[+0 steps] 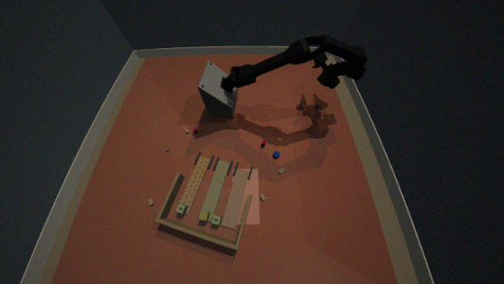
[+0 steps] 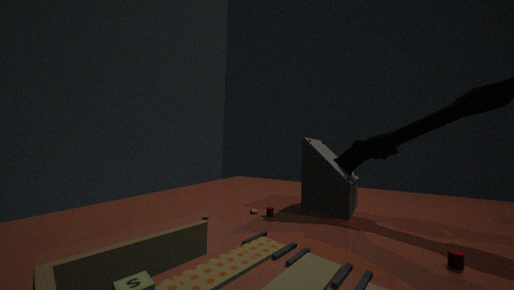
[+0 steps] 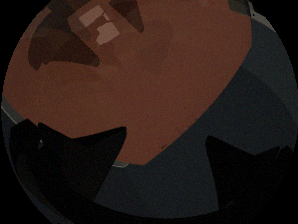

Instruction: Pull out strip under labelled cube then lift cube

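A pale green cube point(image 1: 180, 208) point(image 2: 133, 283) marked like an S sits at the near end of the orange-dotted strip point(image 1: 196, 180) point(image 2: 219, 270), over its left edge. A plain yellow-green cube point(image 1: 204, 216) is at the near end of the plain green strip point(image 1: 218, 185) point(image 2: 307, 274). Another marked pale cube point(image 1: 216, 220) stands just right of it; whether it touches that strip cannot be told. A plain beige strip point(image 1: 236, 194) lies to the right. My gripper point(image 1: 323, 71) point(image 3: 168, 136) is open and empty, high above the table, far from the strips.
A low wooden wall point(image 1: 201, 232) point(image 2: 137, 248) surrounds the cubes' end on three sides. Short dark rails point(image 1: 217, 163) point(image 2: 298, 256) flank the strips' far ends. A pale sheet point(image 1: 254, 192) lies at the right. Red cylinders point(image 1: 263, 143) point(image 2: 456, 260), a blue disc point(image 1: 276, 154) and small blocks are scattered around.
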Available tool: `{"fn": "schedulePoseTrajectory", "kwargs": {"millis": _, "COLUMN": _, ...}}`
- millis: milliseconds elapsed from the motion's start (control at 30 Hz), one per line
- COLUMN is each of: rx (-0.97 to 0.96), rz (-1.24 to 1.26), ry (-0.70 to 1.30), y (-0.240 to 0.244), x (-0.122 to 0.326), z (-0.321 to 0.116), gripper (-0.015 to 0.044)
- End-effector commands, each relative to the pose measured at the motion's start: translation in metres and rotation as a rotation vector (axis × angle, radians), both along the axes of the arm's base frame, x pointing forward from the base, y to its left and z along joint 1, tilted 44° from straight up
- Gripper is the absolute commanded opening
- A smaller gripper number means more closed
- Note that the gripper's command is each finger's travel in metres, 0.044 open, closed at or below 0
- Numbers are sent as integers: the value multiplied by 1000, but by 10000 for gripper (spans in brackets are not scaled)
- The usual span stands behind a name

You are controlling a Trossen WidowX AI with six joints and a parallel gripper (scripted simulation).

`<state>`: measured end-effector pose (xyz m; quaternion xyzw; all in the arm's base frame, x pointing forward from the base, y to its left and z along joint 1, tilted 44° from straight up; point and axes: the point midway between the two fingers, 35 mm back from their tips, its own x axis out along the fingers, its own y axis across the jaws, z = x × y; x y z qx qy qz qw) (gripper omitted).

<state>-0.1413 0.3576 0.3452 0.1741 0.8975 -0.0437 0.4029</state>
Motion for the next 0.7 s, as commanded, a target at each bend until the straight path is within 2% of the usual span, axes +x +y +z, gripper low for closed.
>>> {"fn": "schedulePoseTrajectory", "kwargs": {"millis": 0, "rx": 2, "rz": -2, "ry": -1, "y": 1, "x": 1, "z": 0, "gripper": 400}}
{"fn": "schedulePoseTrajectory", "kwargs": {"millis": 133, "rx": 57, "rz": -49, "ry": -16, "y": 17, "x": 33, "z": -5, "gripper": 400}}
{"fn": "schedulePoseTrajectory", "kwargs": {"millis": 400, "rx": 255, "rz": -186, "ry": -110, "y": 51, "x": 155, "z": -26, "gripper": 400}}
{"fn": "schedulePoseTrajectory", "kwargs": {"millis": 667, "rx": 456, "rz": -285, "ry": -287, "y": 36, "x": 289, "z": -58, "gripper": 400}}
